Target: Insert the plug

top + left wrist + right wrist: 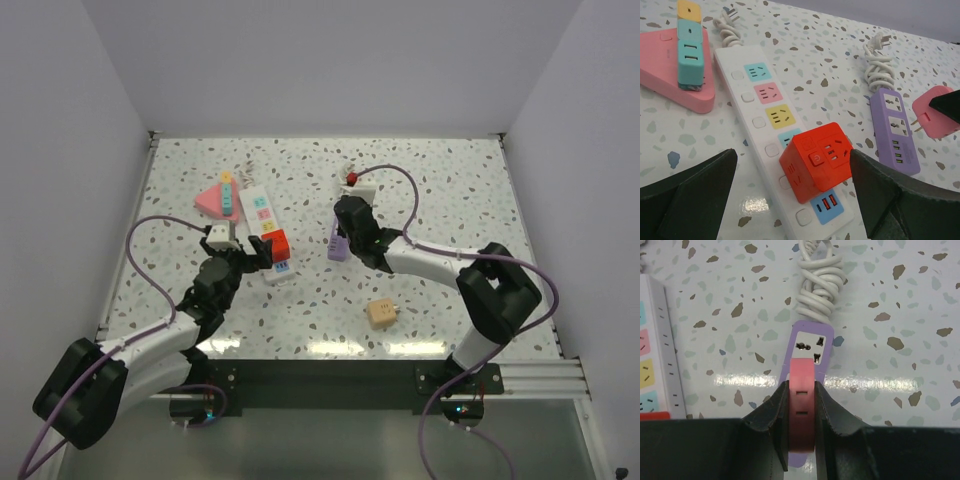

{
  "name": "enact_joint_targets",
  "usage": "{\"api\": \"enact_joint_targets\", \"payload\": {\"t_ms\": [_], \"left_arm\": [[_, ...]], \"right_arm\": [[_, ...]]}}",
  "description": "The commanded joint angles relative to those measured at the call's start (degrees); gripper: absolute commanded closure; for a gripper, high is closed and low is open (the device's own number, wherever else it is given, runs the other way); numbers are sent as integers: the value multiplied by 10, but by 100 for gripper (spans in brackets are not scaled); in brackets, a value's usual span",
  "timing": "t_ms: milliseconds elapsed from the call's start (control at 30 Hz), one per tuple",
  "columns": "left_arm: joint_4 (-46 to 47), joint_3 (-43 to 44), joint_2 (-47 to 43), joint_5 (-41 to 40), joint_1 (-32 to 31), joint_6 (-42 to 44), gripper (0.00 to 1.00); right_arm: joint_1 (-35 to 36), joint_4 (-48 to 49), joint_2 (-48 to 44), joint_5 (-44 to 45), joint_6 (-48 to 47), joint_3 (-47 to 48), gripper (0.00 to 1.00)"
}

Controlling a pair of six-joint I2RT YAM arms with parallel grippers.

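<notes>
Sitting leftmost, a pink triangular block (pixel 665 82) carries a teal adapter (pixel 690 62). Next, the left tool (pixel 792 192) gapes wide short of a red cube adapter (pixel 815 167) plugged into the white power strip (pixel 747 107). Rightward, the right tool (pixel 801 395) is clenched on the pink plug (pixel 801 410) over the purple power strip (pixel 807 340), prongs bare. A beige cube (pixel 380 313) lies on the surface (pixel 450 180).

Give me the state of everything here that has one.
left gripper: open, jaws short of red cube adapter.
right gripper: shut on pink plug.
pink plug: prongs bare, not yet in purple strip.
red cube adapter: seated on white strip.
tan cube: lying loose, unplugged.
</notes>
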Motion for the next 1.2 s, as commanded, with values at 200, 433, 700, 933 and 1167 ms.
{"api": "enact_joint_targets", "payload": {"t_ms": [200, 433, 700, 933, 1167], "left_arm": [[9, 5, 10, 12, 9, -11, 0], [12, 6, 19, 16, 11, -11, 0], [12, 7, 19, 16, 13, -11, 0], [15, 10, 29, 21, 13, -10, 0], [16, 10, 28, 22, 12, -9, 0]], "right_arm": [[-18, 60, 23, 31, 48, 7, 100], [-24, 87, 32, 27, 73, -11, 100], [-24, 81, 34, 28, 91, -22, 100], [-23, 82, 31, 27, 101, -34, 100], [-21, 76, 21, 27, 103, -39, 100]]}}
